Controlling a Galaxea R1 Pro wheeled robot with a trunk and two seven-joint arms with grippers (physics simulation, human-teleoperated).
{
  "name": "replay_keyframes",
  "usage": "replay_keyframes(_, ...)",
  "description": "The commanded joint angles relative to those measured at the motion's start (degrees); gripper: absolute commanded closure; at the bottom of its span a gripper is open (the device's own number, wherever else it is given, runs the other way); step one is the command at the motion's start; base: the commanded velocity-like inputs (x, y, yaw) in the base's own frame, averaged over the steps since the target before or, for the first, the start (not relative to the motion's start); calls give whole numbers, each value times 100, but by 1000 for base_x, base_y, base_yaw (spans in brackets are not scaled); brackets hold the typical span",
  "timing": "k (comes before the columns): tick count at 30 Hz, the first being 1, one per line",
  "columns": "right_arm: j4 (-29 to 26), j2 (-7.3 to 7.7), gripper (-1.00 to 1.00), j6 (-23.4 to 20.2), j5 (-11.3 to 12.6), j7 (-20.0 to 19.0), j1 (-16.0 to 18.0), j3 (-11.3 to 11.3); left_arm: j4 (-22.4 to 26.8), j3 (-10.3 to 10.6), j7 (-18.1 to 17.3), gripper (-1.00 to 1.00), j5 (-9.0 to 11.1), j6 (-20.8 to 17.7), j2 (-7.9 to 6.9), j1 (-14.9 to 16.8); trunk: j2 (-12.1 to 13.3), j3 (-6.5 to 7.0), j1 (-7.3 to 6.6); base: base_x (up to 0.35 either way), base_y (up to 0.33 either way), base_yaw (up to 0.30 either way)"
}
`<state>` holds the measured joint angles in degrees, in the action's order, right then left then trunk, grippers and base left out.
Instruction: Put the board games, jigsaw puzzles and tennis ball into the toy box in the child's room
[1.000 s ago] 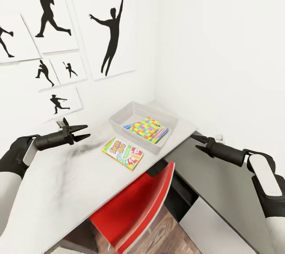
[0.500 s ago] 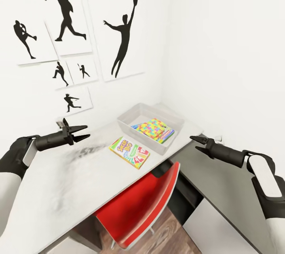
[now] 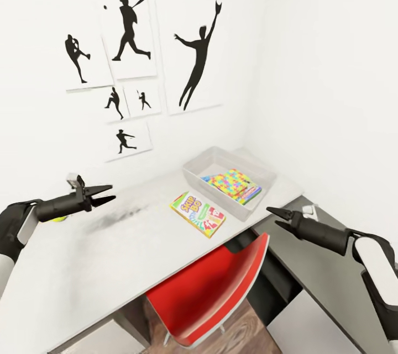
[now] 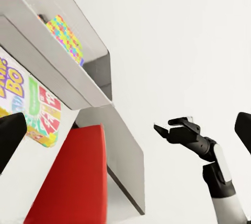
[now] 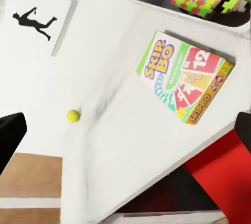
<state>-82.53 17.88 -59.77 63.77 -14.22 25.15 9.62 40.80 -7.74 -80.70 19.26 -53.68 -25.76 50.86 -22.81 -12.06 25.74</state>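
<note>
Both the left gripper and right gripper hover released and empty. The jigsaw puzzles lie in the toy box; next the Skip-Bo box beside it and the tennis ball on the table want grasping

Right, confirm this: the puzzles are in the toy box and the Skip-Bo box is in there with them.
Not quite. The puzzles do lie in the toy box, but the Skip-Bo box lies on the table beside it, outside the tray. The head view shows this, and the right wrist view agrees.
</note>
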Motion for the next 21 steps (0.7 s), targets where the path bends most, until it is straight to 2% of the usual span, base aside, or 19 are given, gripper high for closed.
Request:
replay_keyframes(1, -164, 2, -100, -23, -60, -73, -107, 14, 1, 1, -91, -100, 15, -58, -51, -48, -10, -6, 4, 0, 0, 243)
replay_keyframes(2, -234, 3, -100, -23, -60, -80, -163, 15, 2, 1, -149, -100, 15, -58, -74, -73, -10, 0, 4, 0, 0, 243)
replay_keyframes(7, -533, 5, -100, -23, -51, -212, -517, 72, 6, 1, -930, -100, -22, 39, -252, -380, -10, 26, 4, 0, 0, 244)
replay_keyframes(11, -589, 0, -100, -23, -63, -718, -919, 173, 7, 1, -930, -100, 5, 205, -524, -709, -10, 46, 4, 0, 0, 244)
replay_keyframes(13, -629, -3, -100, -23, -65, -941, -1113, 245, 7, 1, -930, -100, 15, 249, -589, -836, -10, 57, 4, 0, 0, 244)
replay_keyframes(17, -712, -11, -100, -23, -66, -1305, -1455, 383, 7, -1, -930, -100, 18, 371, -657, -1147, -10, 77, 4, 0, 0, 244)
replay_keyframes(21, -749, -5, -100, -23, -67, -1492, -1573, 457, 7, -13, -930, -100, 28, 507, -673, -1582, -10, 98, 4, 0, 0, 244)
